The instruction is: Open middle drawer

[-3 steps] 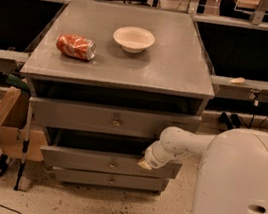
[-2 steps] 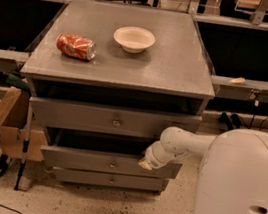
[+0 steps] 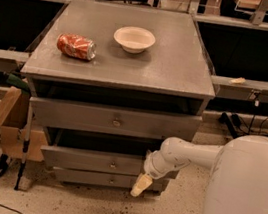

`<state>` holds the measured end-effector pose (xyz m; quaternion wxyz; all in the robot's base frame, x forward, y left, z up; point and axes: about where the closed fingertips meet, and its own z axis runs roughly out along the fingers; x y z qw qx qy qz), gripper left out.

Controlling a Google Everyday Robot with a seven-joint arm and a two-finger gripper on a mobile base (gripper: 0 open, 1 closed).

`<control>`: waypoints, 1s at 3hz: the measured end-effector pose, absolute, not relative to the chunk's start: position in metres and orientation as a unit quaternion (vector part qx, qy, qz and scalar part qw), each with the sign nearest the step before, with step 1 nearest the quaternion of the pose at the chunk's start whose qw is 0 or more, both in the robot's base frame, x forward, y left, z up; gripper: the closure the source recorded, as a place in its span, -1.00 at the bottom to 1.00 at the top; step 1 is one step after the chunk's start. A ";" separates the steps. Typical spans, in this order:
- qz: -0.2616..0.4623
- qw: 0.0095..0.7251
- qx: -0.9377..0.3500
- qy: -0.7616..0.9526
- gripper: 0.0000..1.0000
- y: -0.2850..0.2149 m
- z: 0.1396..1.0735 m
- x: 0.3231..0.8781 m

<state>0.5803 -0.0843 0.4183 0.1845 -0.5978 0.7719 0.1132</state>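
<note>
The grey cabinet has three drawer fronts with small brass knobs. The middle drawer (image 3: pixel 90 161) is the mid-sized front; it stands pulled out a little, with a dark gap above it. Its knob (image 3: pixel 112 165) is free. My gripper (image 3: pixel 141 185) hangs at the right end of this drawer front, pointing down in front of the lowest drawer (image 3: pixel 97 178). It is to the right of the knob and apart from it. My white arm (image 3: pixel 187 155) reaches in from the right.
The wide top drawer (image 3: pixel 114 121) also sticks out a little. A crushed red can (image 3: pixel 76 47) and a white bowl (image 3: pixel 134 38) sit on the cabinet top (image 3: pixel 181 66). A cardboard box (image 3: pixel 14 125) and a cable lie at the left. My white base (image 3: pixel 246 197) fills the right.
My gripper has moved slightly and tilted downward, from the middle drawer's right edge to in front of the lowest drawer. The drawers look unchanged.
</note>
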 end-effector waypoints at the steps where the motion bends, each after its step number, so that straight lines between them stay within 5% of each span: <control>1: 0.114 0.184 -0.600 0.770 -1.00 -0.083 0.419 0.581; 3: 0.126 0.199 -0.634 0.737 -1.00 -0.055 0.429 0.594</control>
